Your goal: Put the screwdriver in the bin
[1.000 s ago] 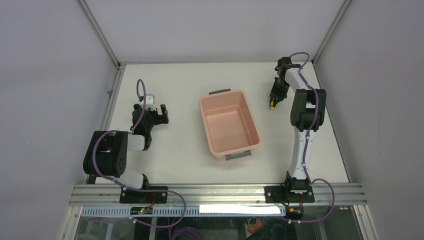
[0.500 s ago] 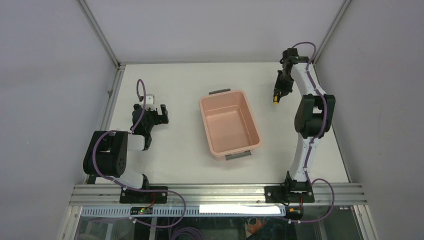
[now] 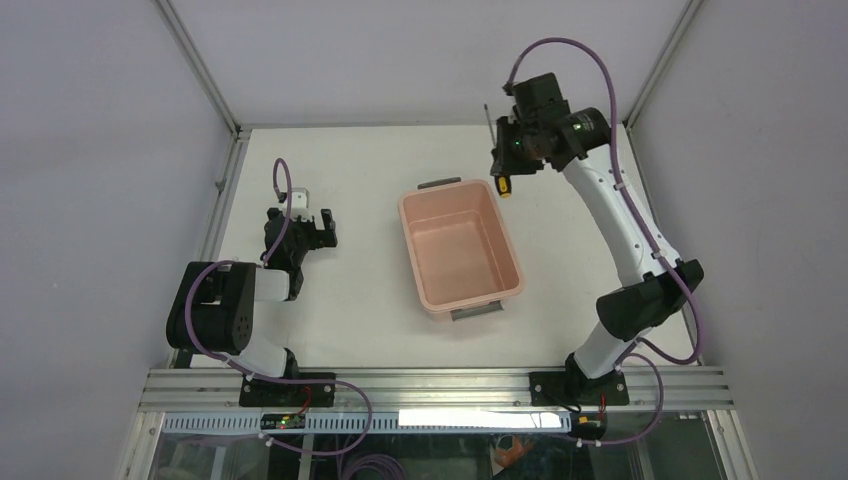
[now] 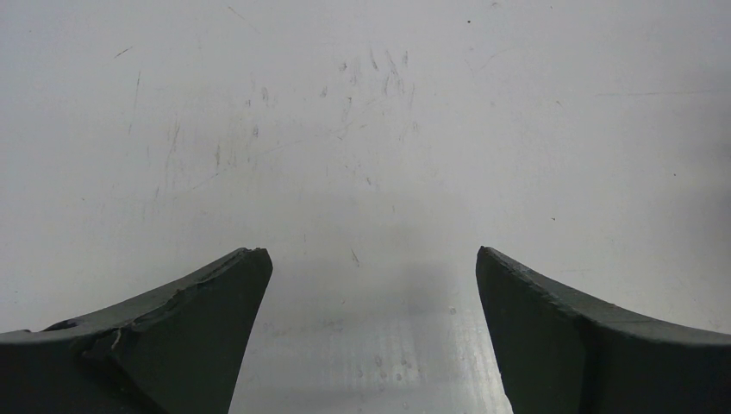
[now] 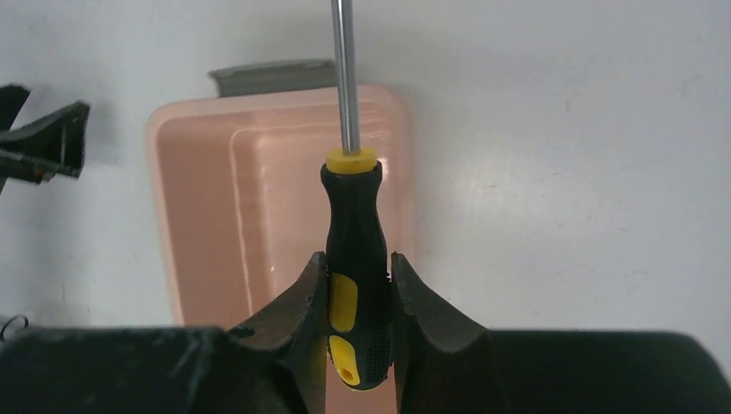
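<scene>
Right wrist view: the screwdriver (image 5: 353,241) is clamped by its handle in the right hand (image 5: 358,263). It has been raised from right of the bin (image 5: 198,224) to above its far right corner, so release is judged near. The left hand (image 4: 369,254), fingers apart, is parked left of the bin.

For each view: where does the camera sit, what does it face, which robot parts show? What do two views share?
Top external: above, behind the bases, looking down on the table; both arms show.
Left wrist: on the left arm, facing the table; open left gripper shows.
Right wrist: on the right arm, facing the bin; right gripper holds the screwdriver.
Shared by top and right wrist: bin, screwdriver.
</scene>
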Controlling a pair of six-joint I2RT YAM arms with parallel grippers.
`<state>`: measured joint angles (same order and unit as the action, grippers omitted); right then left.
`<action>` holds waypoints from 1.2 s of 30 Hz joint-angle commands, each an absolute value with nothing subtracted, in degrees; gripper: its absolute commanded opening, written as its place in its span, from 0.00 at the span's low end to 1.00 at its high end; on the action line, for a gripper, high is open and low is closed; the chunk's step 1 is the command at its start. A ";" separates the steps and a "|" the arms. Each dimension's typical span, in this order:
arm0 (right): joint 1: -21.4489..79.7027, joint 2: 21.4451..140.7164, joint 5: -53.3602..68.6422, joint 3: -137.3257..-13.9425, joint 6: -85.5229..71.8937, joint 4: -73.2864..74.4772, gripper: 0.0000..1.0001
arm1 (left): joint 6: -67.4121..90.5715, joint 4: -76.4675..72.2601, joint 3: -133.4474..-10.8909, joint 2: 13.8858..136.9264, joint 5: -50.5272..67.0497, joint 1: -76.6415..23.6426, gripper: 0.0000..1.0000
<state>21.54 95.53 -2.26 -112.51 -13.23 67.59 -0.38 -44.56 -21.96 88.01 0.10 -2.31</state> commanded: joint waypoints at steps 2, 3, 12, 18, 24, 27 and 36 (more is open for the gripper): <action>31.52 91.69 -0.53 -108.32 -15.85 64.12 0.00 | 0.53 -46.05 -21.97 86.38 0.44 -2.81 0.99; 32.56 90.90 -0.66 -105.77 -17.20 62.88 0.00 | 0.53 -46.05 -21.97 86.39 0.45 -2.81 0.99; 40.22 80.45 3.76 -76.56 -23.53 47.50 0.00 | 0.53 -46.05 -21.97 86.33 0.44 -2.81 0.99; 40.76 82.74 6.02 -63.42 -24.18 37.15 0.00 | 0.53 -46.05 -21.97 86.39 0.45 -2.82 0.99; 40.78 92.04 4.14 -62.17 -22.86 31.98 0.10 | 0.53 -46.05 -21.97 86.37 0.44 -2.81 0.99; 40.78 94.56 2.17 -62.78 -22.98 32.30 0.32 | 0.53 -46.05 -21.97 86.35 0.47 -2.81 0.99; 40.89 88.02 0.57 -71.07 -22.34 42.12 0.61 | 0.53 -46.06 -21.97 86.39 0.43 -2.81 0.99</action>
<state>40.75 95.35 2.11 -64.60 -23.03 38.39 -0.38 -44.56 -21.96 88.01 0.10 -2.31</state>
